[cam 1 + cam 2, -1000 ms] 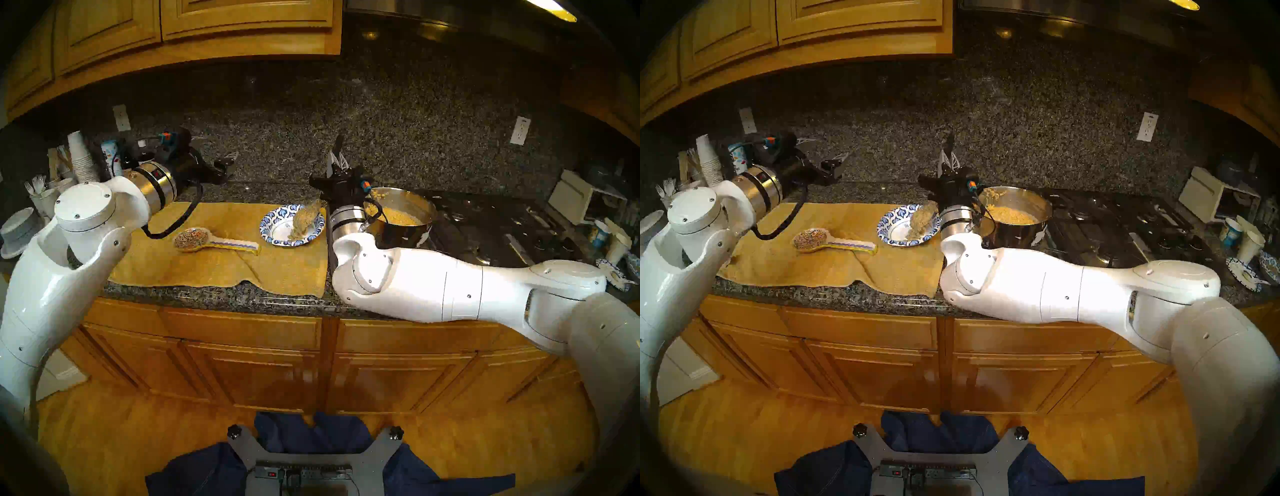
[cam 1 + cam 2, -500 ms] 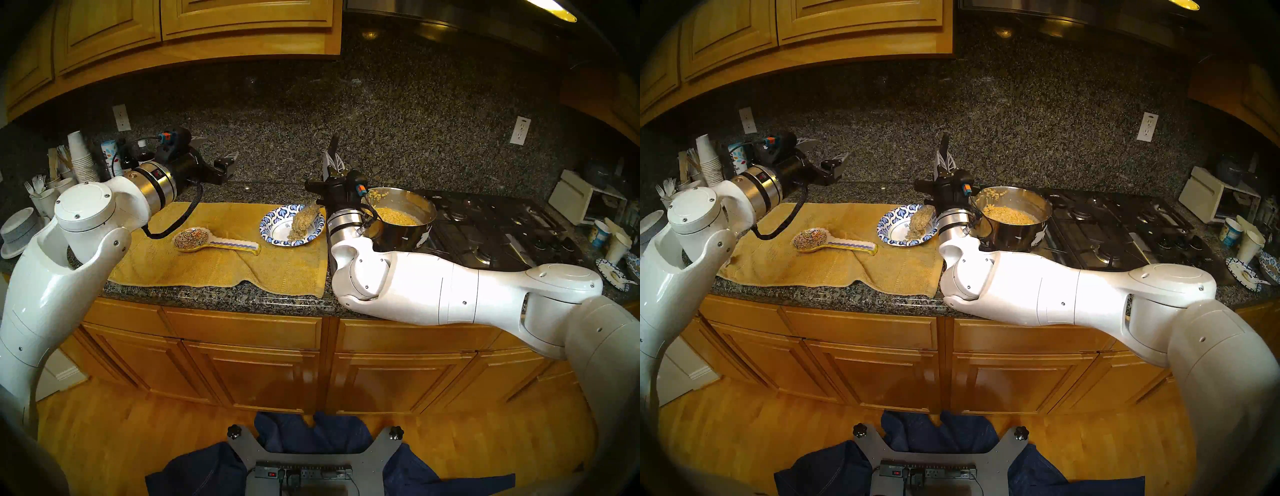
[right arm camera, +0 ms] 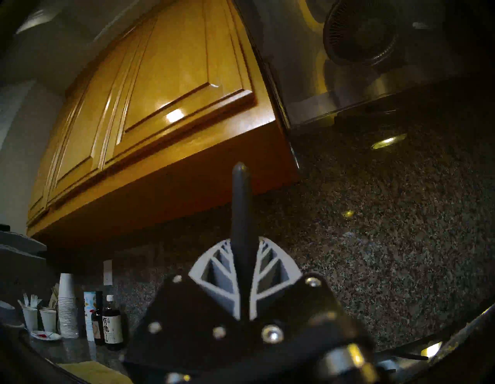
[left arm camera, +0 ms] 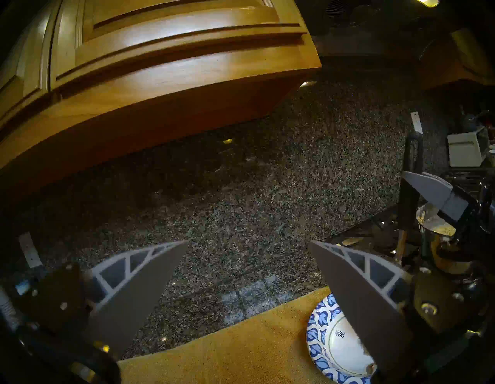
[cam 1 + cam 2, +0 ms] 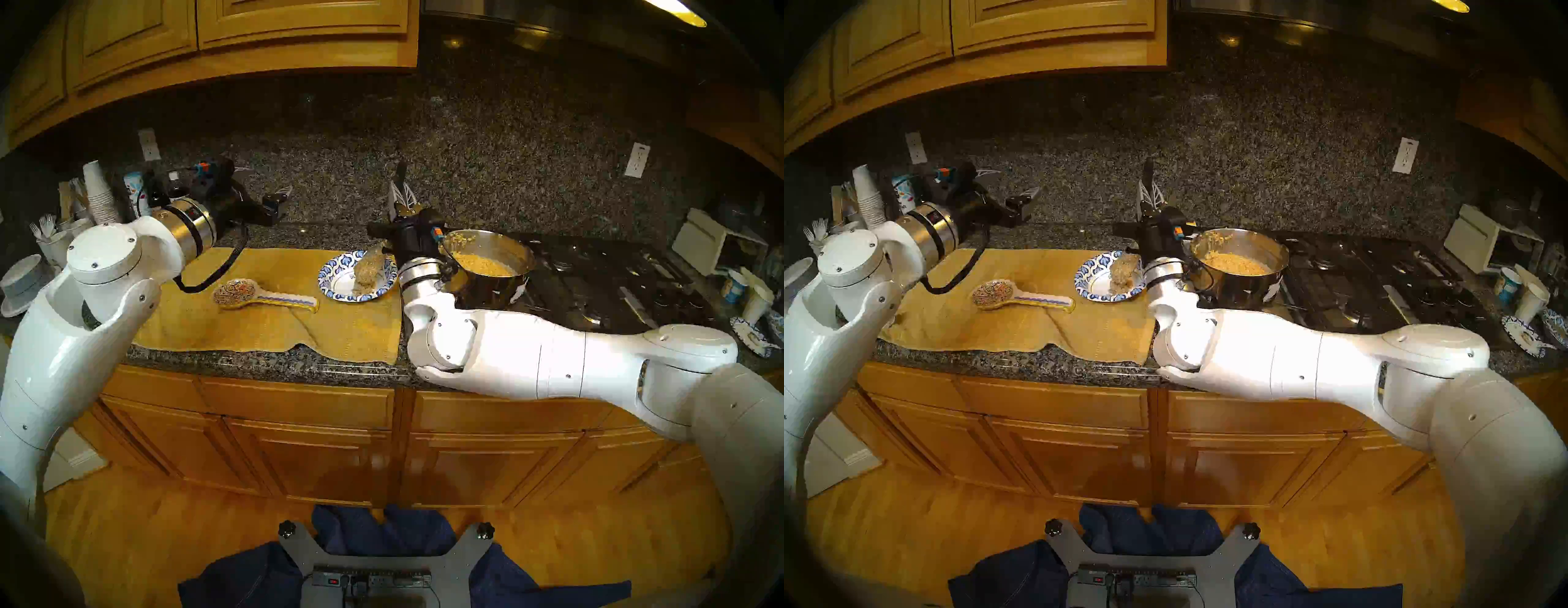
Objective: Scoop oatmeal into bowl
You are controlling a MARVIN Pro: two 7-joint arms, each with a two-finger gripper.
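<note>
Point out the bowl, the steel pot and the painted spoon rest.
bowl (image 5: 335, 271): head left view, on its blue-patterned rim, left side.
steel pot (image 5: 488, 291): head left view, on its shiny outer wall.
painted spoon rest (image 5: 234, 293): head left view, on its round patterned end.

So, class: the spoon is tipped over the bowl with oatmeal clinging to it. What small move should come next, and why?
Probably tilt the spoon a little steeper: the right gripper holds its handle, and the oatmeal hangs over the bowl.
</note>
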